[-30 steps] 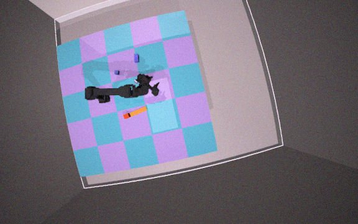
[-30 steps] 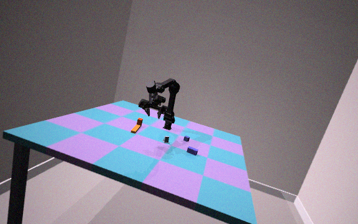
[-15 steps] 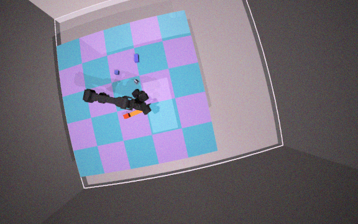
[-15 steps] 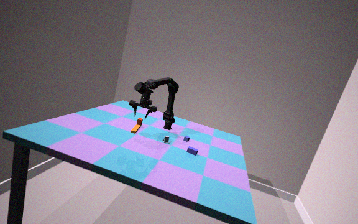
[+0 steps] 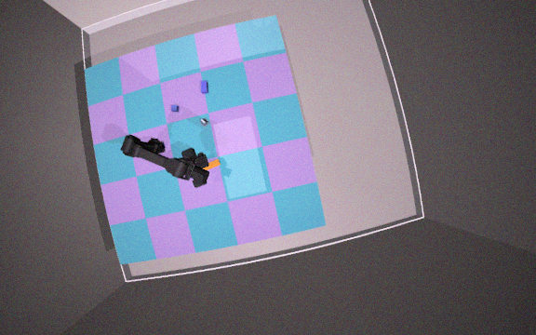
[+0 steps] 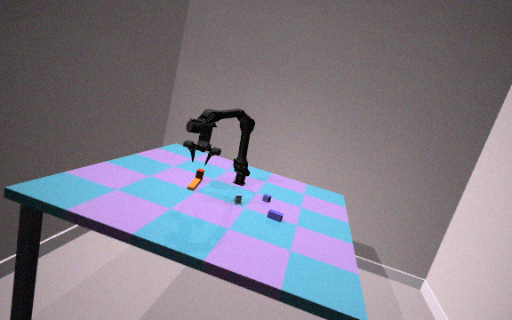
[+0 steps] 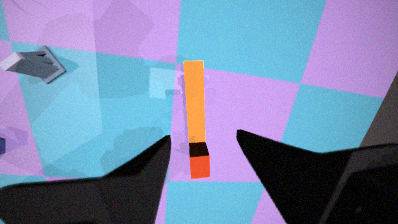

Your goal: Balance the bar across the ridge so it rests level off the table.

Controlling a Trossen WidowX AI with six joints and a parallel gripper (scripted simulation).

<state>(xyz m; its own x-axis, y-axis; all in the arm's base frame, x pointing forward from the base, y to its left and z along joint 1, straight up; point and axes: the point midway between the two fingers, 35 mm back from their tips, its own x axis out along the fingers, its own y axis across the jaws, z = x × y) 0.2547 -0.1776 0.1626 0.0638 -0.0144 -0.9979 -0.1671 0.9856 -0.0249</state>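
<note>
The orange bar [image 5: 212, 165] [image 6: 194, 183] [image 7: 195, 102] lies on the checkered table. A red-orange block [image 6: 200, 172] [image 7: 200, 166] with a dark side stands up at one end of it. The small grey ridge [image 5: 204, 122] [image 6: 238, 199] [image 7: 37, 64] stands apart from the bar, at the upper left in the wrist view. My gripper [image 6: 199, 163] [image 7: 204, 136] is open and empty, pointing down above the bar's block end, with one finger out to each side of the bar. In the top view the gripper hides the block end.
A small blue cube [image 5: 175, 108] [image 6: 267, 198] and a longer blue block [image 5: 204, 87] [image 6: 275, 215] lie on the table beyond the ridge from the bar. The table's edge [image 6: 140, 242] runs along the front in the exterior view.
</note>
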